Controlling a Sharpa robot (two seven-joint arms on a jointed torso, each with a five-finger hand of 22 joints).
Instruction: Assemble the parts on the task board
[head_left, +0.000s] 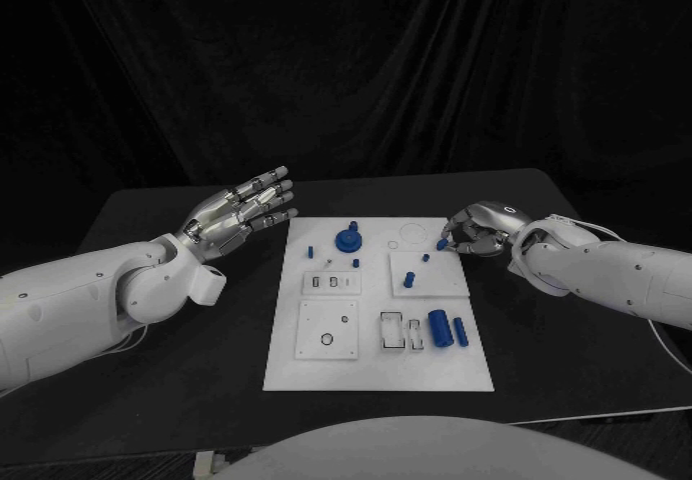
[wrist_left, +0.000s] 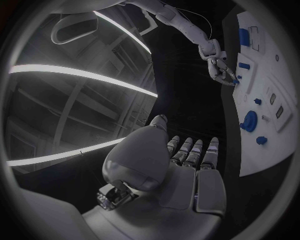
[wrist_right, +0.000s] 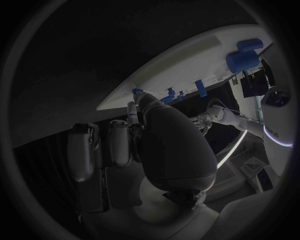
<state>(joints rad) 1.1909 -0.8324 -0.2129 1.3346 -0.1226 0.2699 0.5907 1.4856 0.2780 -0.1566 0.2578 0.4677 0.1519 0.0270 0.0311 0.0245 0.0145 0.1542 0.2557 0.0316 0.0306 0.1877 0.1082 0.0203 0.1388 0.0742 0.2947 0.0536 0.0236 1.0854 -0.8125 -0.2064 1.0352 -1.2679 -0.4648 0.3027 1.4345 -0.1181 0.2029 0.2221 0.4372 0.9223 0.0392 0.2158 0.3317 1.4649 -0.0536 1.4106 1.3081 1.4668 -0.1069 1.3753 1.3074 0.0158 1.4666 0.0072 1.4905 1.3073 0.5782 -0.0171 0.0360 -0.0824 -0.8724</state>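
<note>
The white task board (head_left: 378, 345) lies in the middle of the table. On it are a round blue part (head_left: 348, 240), small blue pegs (head_left: 408, 279) and two blue cylinders (head_left: 447, 329) near the right edge. My right hand (head_left: 480, 228) is at the board's far right corner, fingers curled, pinching a small blue part (head_left: 441, 243) just over the board. In the right wrist view that part (wrist_right: 137, 91) sits at the fingertips of the right hand (wrist_right: 150, 145), against the board (wrist_right: 187, 65). My left hand (head_left: 238, 213) is raised left of the board, fingers spread and holding nothing.
The board carries smaller white sub-plates with slots and holes (head_left: 329, 330). Black table surface (head_left: 159, 400) runs around the board on all sides. In the left wrist view the left hand (wrist_left: 187, 165) is off the board (wrist_left: 275, 75), with the right hand (wrist_left: 222, 67) across from it.
</note>
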